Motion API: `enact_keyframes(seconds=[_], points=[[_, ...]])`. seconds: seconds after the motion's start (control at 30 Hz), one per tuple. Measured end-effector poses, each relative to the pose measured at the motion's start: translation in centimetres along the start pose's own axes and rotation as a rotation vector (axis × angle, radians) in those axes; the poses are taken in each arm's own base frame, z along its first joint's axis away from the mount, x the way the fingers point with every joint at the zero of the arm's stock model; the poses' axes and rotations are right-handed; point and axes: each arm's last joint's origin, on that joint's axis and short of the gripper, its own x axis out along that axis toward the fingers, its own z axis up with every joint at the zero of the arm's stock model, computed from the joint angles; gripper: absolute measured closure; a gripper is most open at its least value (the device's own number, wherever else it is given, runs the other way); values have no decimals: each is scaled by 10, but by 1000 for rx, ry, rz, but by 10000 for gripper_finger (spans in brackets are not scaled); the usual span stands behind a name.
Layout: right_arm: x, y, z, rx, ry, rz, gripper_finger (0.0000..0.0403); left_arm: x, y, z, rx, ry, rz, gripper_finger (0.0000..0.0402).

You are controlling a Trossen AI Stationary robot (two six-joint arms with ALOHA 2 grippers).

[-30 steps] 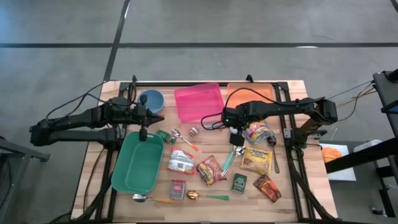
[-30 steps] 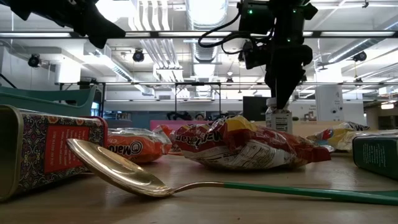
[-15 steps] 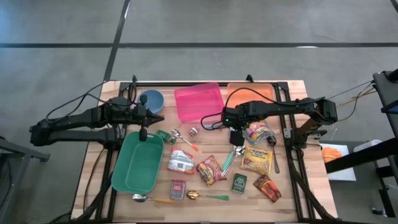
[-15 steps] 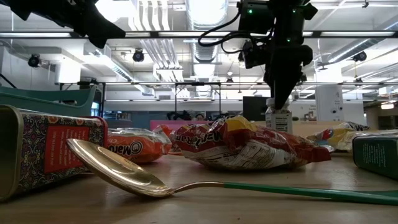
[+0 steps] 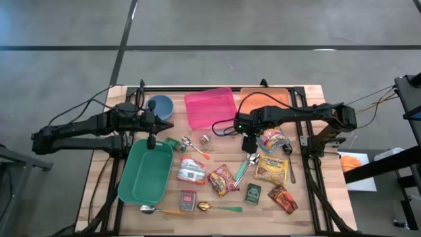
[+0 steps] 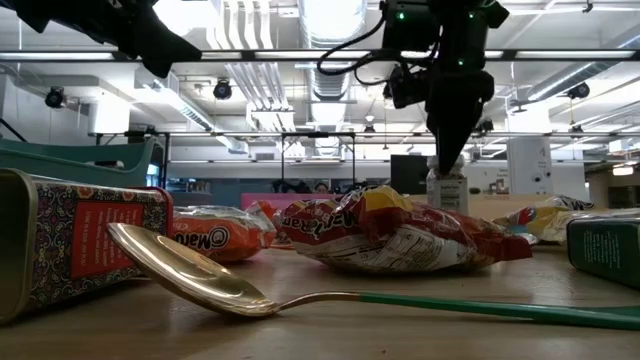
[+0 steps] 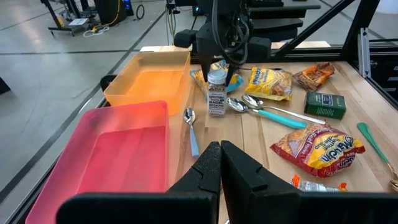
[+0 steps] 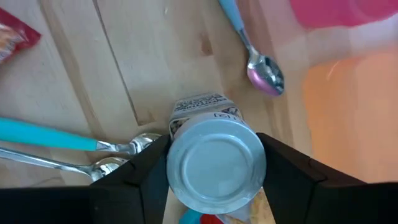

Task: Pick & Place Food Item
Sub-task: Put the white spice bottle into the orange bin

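The right gripper (image 7: 221, 76) points almost straight down over a small upright spice jar (image 7: 216, 93) with a silver lid (image 8: 216, 165), its two dark fingers (image 8: 147, 171) closed against opposite sides of the lid, so the jaws stand about half open with the jar between them. The jar stands on the wooden table (image 5: 304, 201) just in front of the orange bin (image 7: 149, 79); its white label carries print too small to read. Beside the jar lie a spoon with a teal handle, an all-silver spoon and, toward the pink bin (image 7: 118, 148), a spoon with a light blue handle (image 7: 192, 129). Near the jar on its far side sits a yellow snack bag (image 7: 268, 83) with writing that cannot be made out. A dark green box (image 7: 324, 104) lies well apart from the jar. In the low view a red and yellow packet (image 6: 390, 232) shows the letters "Mar", and an orange packet (image 6: 215, 233) behind it reads "Ma" upside down. A patterned tin (image 6: 75, 243) and a gold spoon with a green handle (image 6: 330, 296) lie nearest that camera. The right arm reaches in from the table's right side, bent sharply down at the wrist. The left gripper (image 7: 220, 163) is shut and empty, held above the table's left side over the back end of the green bin (image 5: 145, 172), pointing slightly downward.
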Motion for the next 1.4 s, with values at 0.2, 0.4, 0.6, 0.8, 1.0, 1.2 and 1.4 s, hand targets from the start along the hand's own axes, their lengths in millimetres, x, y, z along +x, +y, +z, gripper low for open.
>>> enact_keyframes(seconds=[0.2,0.4,0.6,0.8,1.0,1.2,1.4], points=[[-21,-2,8,-4,-15,-35,205,0,0,0,0,0,0,388],[-53,-11,20,22,-60,-141,205,0,0,-1,-1,8,-1,388],[-83,-43,27,166,-83,-196,205,0,0,-1,-2,11,-1,388],[-95,-89,18,310,-75,-237,205,0,0,-1,-2,14,-2,388],[-94,-141,3,473,1,-284,205,0,0,-2,-2,15,-2,388],[-83,-179,-16,607,76,-299,205,0,0,-2,-2,16,-2,388],[-62,-208,-36,704,104,-271,205,0,0,-2,-2,19,-3,388]])
